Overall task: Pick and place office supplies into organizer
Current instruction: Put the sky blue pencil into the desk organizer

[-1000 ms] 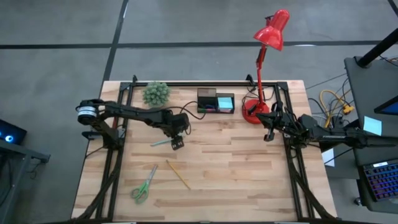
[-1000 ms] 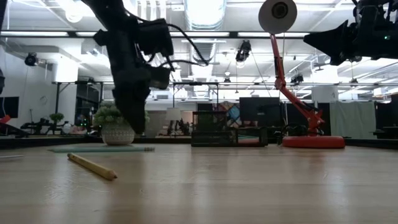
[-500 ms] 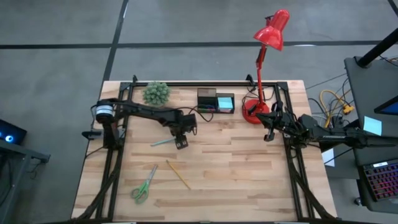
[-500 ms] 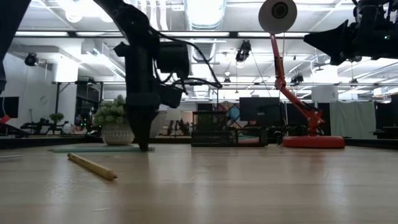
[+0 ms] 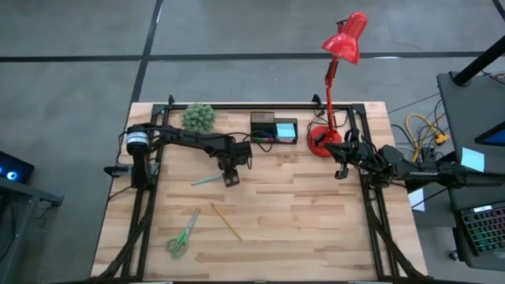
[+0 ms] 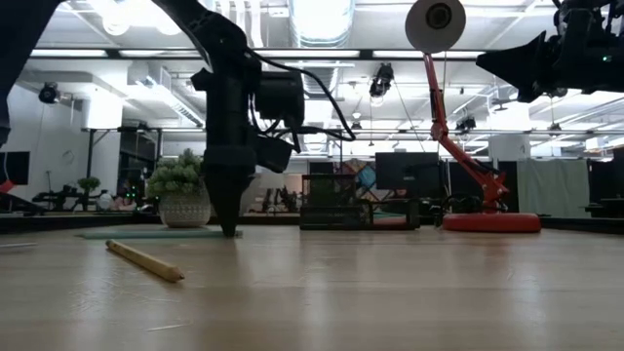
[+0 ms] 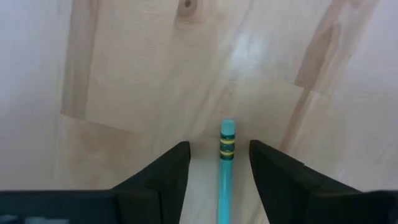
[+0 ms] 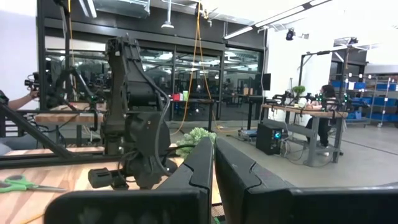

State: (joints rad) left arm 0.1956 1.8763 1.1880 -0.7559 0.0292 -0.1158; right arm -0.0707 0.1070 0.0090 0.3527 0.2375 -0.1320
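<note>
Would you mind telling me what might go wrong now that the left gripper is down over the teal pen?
1. The left gripper straddles only the end of the teal pen, with open fingers either side; gripped that far off centre, the pen may droop or swing once lifted.
2. The fingertips sit right at the table, so closing may scrape the wood or roll the pen away.
3. The organizer stands close to the red lamp; a tilted pen might miss its compartment.

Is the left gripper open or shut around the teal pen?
Open. The left gripper's fingers stand on either side of the teal pen, with gaps showing.
</note>
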